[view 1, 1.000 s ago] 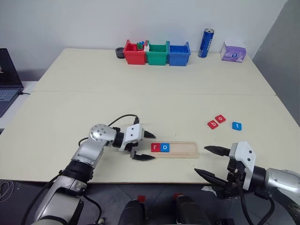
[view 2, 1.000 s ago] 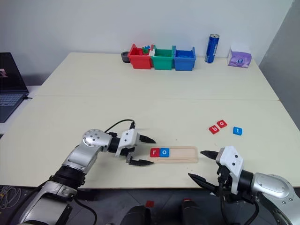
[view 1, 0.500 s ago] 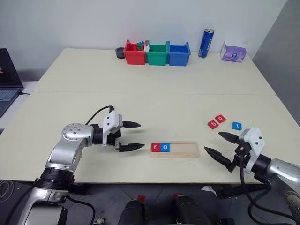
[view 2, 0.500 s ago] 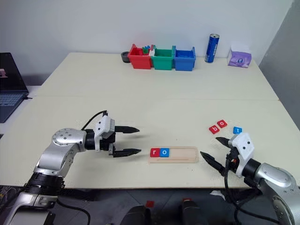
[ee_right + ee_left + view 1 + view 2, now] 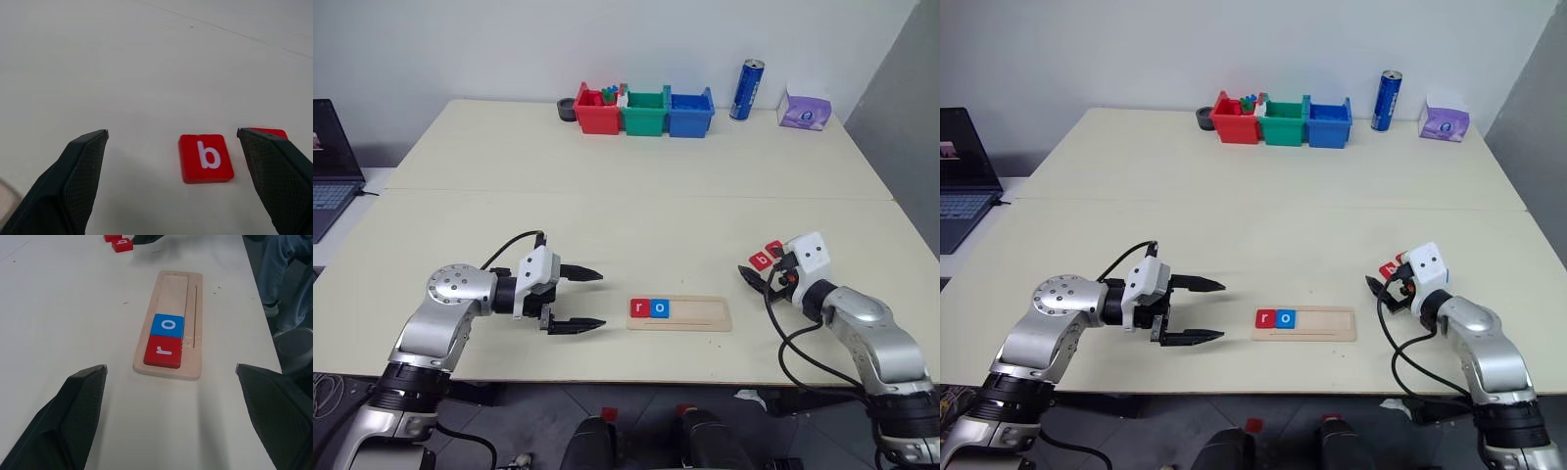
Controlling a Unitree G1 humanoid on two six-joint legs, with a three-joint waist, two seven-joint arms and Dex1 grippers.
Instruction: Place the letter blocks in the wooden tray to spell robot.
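R gripper (image 5: pixel 171 183) wide open, empty, fingers either side of red b tile (image 5: pixel 206 158) on table (image 5: pixel 636 196) | L gripper (image 5: pixel 582 299) wide open, empty, just left of wood tray (image 5: pixel 679 313) | tray had red r (image 5: pixel 637 308) + blue o (image 5: pixel 658 309) at left end

– Where is the left claw (image 5: pixel 576 299)?
– Lower left of the head view, at the end of a bent silver arm, pointing toward the frame's right. Its two black fingers (image 5: pixel 80 406) stand wide apart, nothing between them.
– And the right claw (image 5: pixel 762 278)?
– Right side of the frame, low over the tabletop, pointing left, fingers (image 5: pixel 83 169) also spread wide and empty.
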